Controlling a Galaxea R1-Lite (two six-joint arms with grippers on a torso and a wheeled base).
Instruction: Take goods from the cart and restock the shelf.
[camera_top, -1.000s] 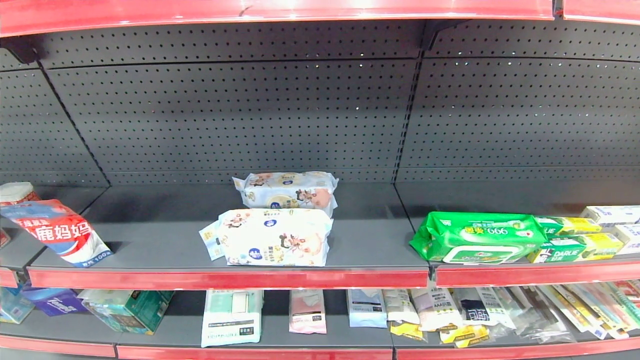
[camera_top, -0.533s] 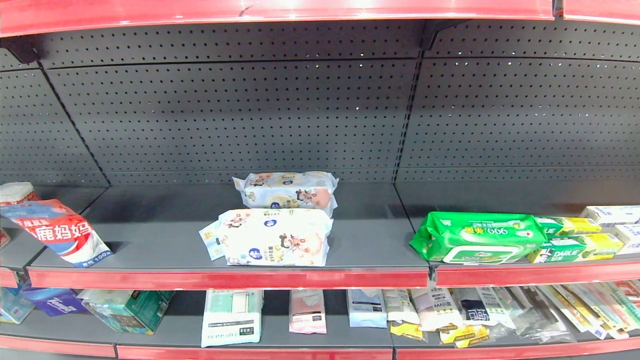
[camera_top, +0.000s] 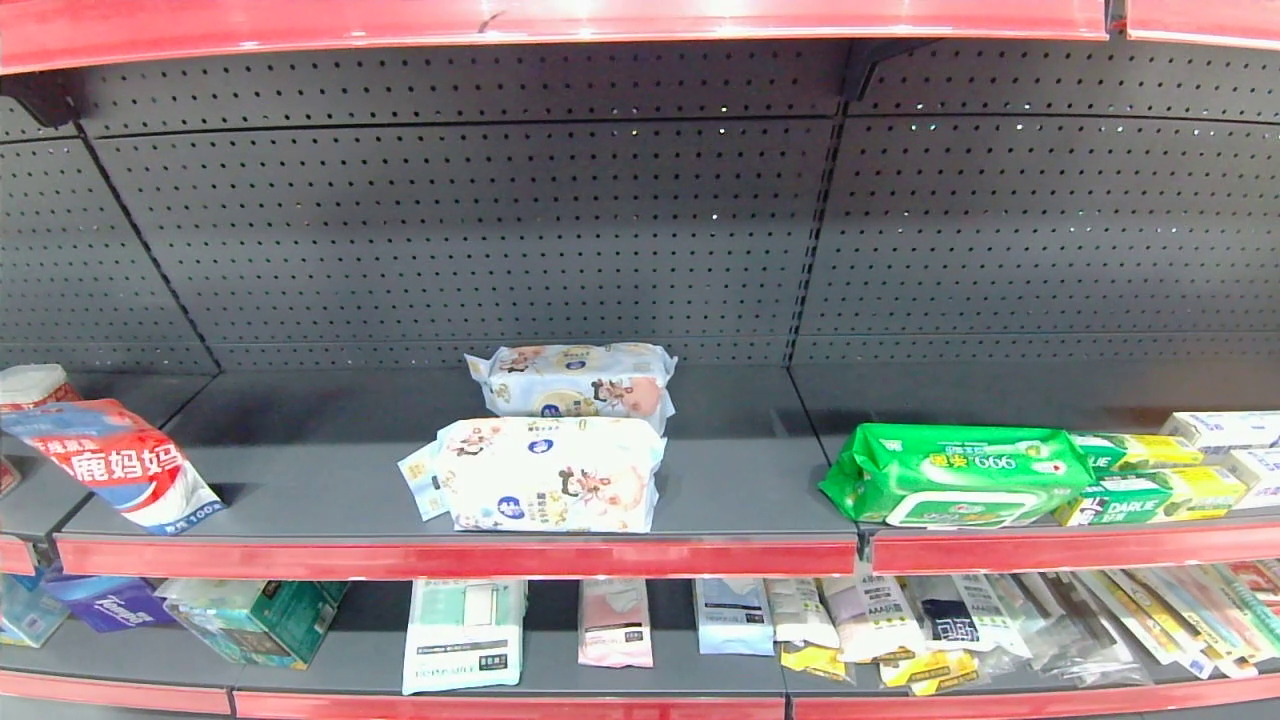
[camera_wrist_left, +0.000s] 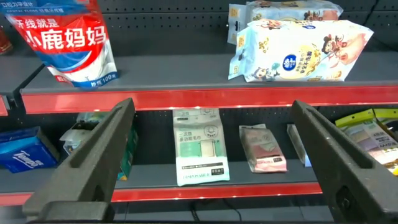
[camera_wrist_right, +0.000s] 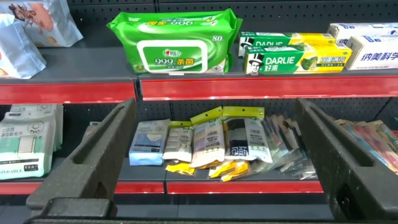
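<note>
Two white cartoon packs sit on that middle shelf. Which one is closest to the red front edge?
The front cartoon pack, right behind the red strip; the other cartoon pack lies behind it, nearer the pegboard.

Bright overhead light is glaring off the top red rail (camera_top: 640, 15) — soft shadows are lying beside the packs (camera_top: 550, 475), the shelf (camera_top: 300, 470) bowing at the edges.

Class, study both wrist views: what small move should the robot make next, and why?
Probably draw back from the shelf toward the cart: the left gripper and right gripper are open and hold nothing, so there is no item to place.
</note>
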